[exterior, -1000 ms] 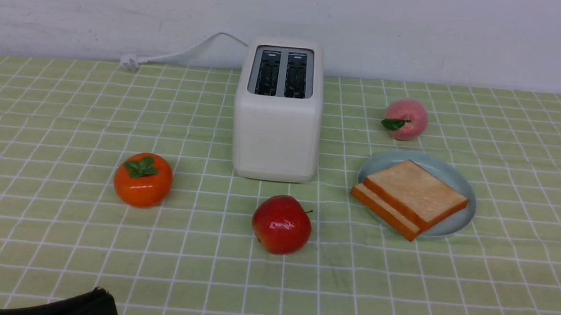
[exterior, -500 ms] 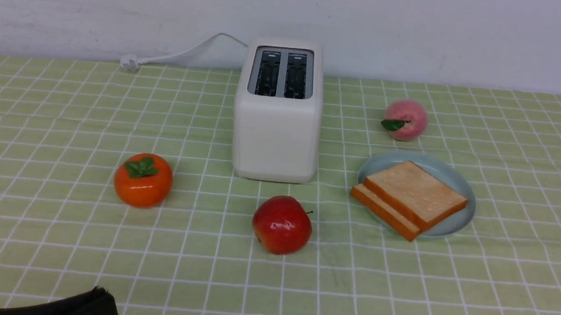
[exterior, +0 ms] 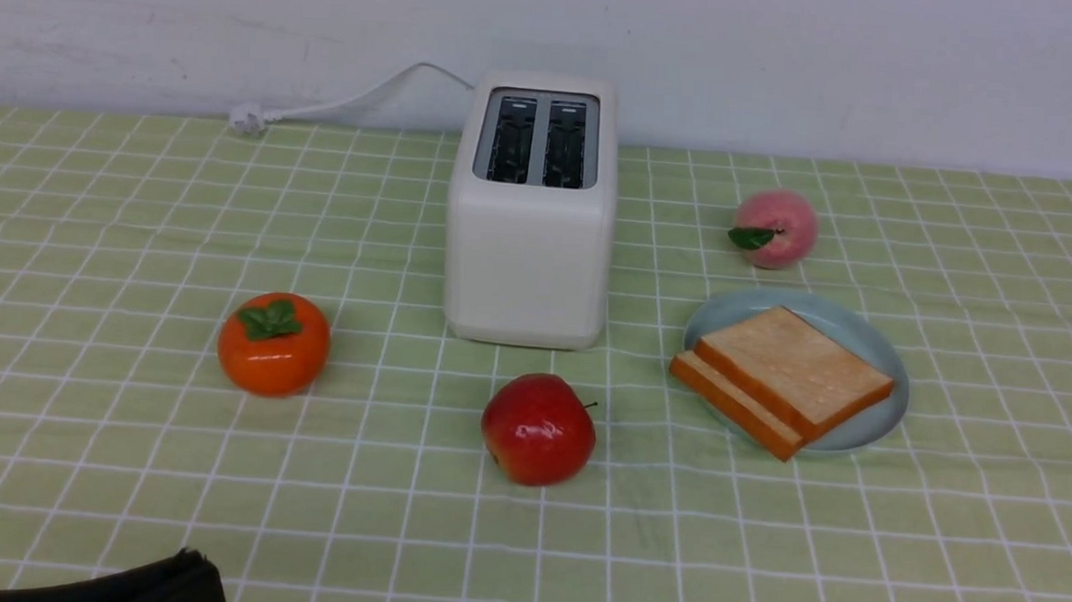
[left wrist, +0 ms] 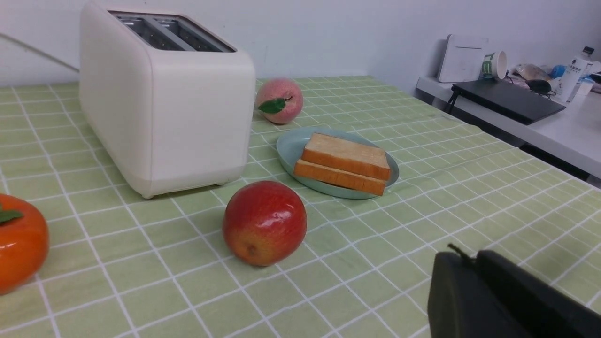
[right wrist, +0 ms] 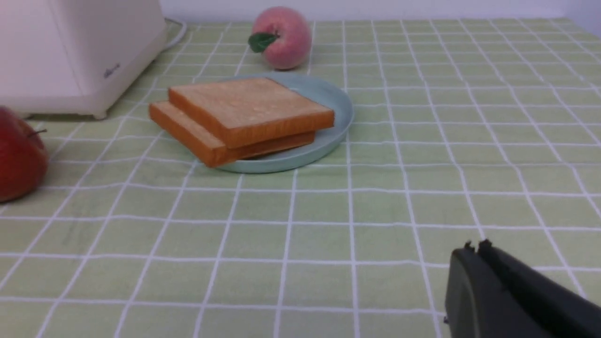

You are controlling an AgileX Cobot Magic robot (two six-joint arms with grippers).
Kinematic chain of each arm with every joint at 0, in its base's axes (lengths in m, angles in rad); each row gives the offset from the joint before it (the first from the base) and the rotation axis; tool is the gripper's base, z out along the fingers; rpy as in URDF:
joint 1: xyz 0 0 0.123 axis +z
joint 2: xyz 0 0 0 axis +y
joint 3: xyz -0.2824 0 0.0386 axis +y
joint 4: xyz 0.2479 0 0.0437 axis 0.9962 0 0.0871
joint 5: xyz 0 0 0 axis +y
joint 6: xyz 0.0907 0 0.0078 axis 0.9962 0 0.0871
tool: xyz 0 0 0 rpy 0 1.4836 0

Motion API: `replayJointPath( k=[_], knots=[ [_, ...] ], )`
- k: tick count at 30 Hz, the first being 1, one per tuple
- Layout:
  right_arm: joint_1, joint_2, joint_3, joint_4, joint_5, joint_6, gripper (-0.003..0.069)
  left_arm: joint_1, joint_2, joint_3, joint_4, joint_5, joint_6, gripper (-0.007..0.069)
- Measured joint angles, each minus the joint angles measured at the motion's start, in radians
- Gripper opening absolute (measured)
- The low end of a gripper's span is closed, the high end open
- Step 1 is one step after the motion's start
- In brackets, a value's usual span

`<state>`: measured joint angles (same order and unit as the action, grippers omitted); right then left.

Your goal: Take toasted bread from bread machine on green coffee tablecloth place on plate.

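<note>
Two slices of toasted bread point(exterior: 784, 378) lie stacked on the pale blue-green plate point(exterior: 875, 342), right of the cream-white bread machine point(exterior: 530, 246). The machine's two slots show empty. All rest on the green coffee tablecloth point(exterior: 761, 551). The bread point(left wrist: 346, 162) and plate point(left wrist: 287, 146) also show in the left wrist view, and the bread point(right wrist: 244, 117) and plate point(right wrist: 339, 108) in the right wrist view. My left gripper point(left wrist: 462, 256) is shut and empty, high over the cloth at the near left point(exterior: 196, 563). My right gripper point(right wrist: 474, 249) is shut and empty, near of the plate; it does not show in the front view.
A red apple point(exterior: 538, 428) sits just in front of the bread machine. An orange persimmon point(exterior: 273, 342) lies to its left. A pink peach point(exterior: 776, 227) lies behind the plate. The white power cord point(exterior: 344, 103) runs along the back wall.
</note>
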<state>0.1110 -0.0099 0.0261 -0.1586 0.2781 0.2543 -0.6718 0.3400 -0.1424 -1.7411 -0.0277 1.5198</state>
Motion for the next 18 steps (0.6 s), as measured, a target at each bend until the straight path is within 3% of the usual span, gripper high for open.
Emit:
replayJointPath(
  k=[2,5,18],
  knots=[
    [0.000,0.000,0.000,0.084,0.020,-0.137,-0.0019,0.000,0.000,0.000,0.000,0.000,0.000,0.0039],
    [-0.004,0.000,0.000,0.135,0.062,-0.218,-0.0019,0.000,0.000,0.000,0.000,0.000,0.000,0.0041],
    [-0.020,0.000,-0.008,0.173,0.105,-0.246,-0.0019,0.000,0.000,0.000,0.000,0.000,0.000,0.0059]
  ],
)
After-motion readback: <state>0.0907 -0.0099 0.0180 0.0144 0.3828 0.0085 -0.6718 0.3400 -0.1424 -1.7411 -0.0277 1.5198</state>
